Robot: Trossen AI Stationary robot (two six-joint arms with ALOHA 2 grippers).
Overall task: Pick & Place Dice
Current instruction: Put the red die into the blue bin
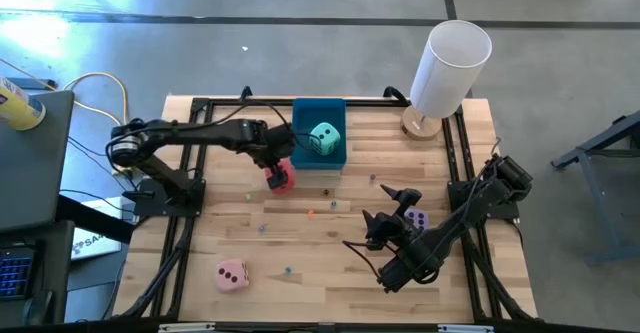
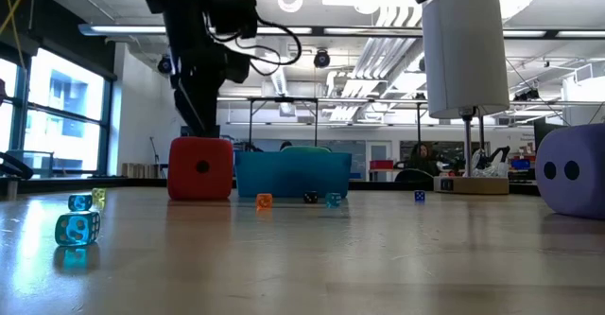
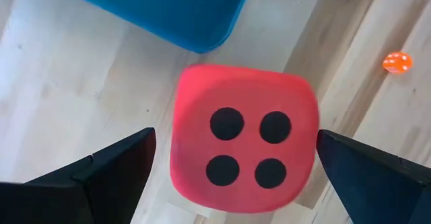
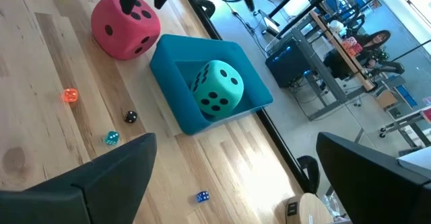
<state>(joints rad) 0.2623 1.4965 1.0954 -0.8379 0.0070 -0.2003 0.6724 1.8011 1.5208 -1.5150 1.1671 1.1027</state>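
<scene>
The left gripper (image 1: 277,169) hangs directly over the red die (image 1: 282,179), its fingers (image 3: 108,177) spread wide on either side and clear of the cube's faces — nothing is gripped. The red die sits on the wooden table (image 1: 300,243) just beside the blue tray (image 1: 320,108), outside it, with its four-pip face turned up toward the left wrist camera. The teal die (image 1: 324,140) rests inside the tray (leaning against one wall, as the right wrist view shows). The right gripper (image 1: 395,213) waits over the table's right half with its fingers wide apart, empty, and the purple die (image 1: 417,219) lies on the table just beside it. The pink die (image 1: 231,275) sits alone near the table's front-left edge — well apart from the rest. Tiny coloured dice (image 2: 77,228) are scattered over the boards.
</scene>
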